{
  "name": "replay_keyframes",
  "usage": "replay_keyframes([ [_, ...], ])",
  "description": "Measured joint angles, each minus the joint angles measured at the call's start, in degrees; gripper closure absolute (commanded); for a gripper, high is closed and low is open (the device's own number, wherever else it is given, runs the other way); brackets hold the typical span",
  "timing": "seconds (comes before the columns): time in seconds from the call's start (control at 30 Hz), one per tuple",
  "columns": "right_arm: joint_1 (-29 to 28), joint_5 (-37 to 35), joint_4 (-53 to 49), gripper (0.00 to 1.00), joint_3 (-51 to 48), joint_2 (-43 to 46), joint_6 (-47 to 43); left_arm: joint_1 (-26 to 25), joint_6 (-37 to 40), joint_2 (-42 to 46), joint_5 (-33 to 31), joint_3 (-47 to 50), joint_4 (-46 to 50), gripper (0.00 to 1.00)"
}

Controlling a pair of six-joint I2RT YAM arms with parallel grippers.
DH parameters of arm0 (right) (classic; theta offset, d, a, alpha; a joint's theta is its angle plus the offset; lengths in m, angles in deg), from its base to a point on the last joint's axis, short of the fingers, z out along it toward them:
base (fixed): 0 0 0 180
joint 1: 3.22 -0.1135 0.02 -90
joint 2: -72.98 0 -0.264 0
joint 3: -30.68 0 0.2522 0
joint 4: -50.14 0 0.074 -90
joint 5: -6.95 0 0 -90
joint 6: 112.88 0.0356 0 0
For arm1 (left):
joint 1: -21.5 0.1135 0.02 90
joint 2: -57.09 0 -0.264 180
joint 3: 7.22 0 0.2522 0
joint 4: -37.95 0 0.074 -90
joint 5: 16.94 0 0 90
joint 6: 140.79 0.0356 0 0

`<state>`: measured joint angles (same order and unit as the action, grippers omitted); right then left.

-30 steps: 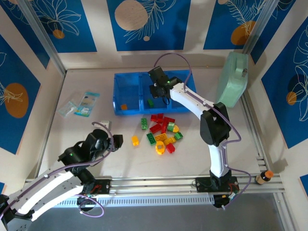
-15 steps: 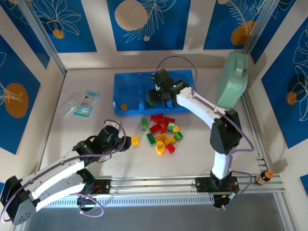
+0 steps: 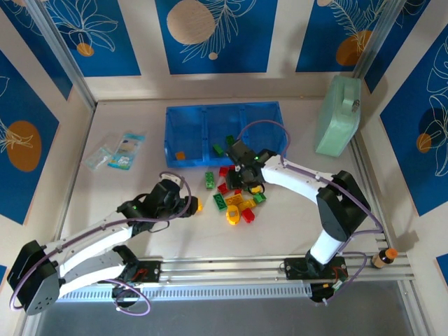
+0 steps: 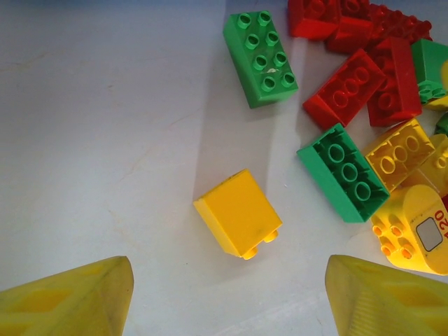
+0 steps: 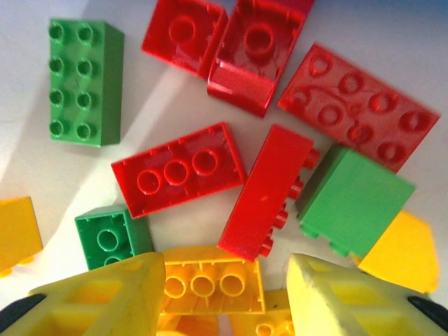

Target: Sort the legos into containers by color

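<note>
A loose yellow lego [image 4: 238,212] lies on the table just ahead of my left gripper [image 4: 229,301], which is open with nothing between its fingers [image 4: 70,301]. From above, the left gripper [image 3: 187,203] sits beside that brick [image 3: 199,204]. The pile of red, green and yellow legos [image 3: 239,197] lies in front of the blue tray of containers [image 3: 189,115]. My right gripper [image 3: 241,180] hovers over the pile, open, its fingertips [image 5: 105,297] straddling an upside-down yellow brick [image 5: 210,283]. An orange brick [image 3: 180,155] is in the left compartment. Two green bricks [image 3: 218,148] are in the middle one.
A pale green bag [image 3: 338,115] leans against the right wall. Clear packets with blue print [image 3: 115,152] lie at the left. A small bottle [image 3: 383,257] stands by the right end of the front rail.
My right gripper has come back from the tray's middle compartment to the pile, leaving a second green brick there. My left arm has reached right, up to the lone yellow brick.
</note>
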<state>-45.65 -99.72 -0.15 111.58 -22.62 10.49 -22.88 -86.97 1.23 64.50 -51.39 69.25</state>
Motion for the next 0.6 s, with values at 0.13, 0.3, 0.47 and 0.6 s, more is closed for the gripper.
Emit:
replay_keyframes([
  [0.13, -0.6, -0.7, 0.1, 0.50, 0.0, -2.2, 2.8, 0.0, 0.0, 0.2, 0.0, 0.0, -0.1, 0.28],
  [0.3, -0.6, -1.8, -0.5, 0.53, 1.3, -6.8, 5.4, 0.0, -0.9, 3.8, -0.1, 0.7, 0.1, 0.28],
  [0.47, -0.6, -3.0, -1.3, 0.56, 2.2, -8.5, 7.2, 0.0, -1.5, 8.0, -0.7, 2.3, 1.3, 0.28],
  [0.6, -0.6, -4.2, -1.4, 0.64, 3.2, -9.9, 8.3, 0.0, -1.5, 9.3, -1.0, 3.1, 2.4, 0.28],
])
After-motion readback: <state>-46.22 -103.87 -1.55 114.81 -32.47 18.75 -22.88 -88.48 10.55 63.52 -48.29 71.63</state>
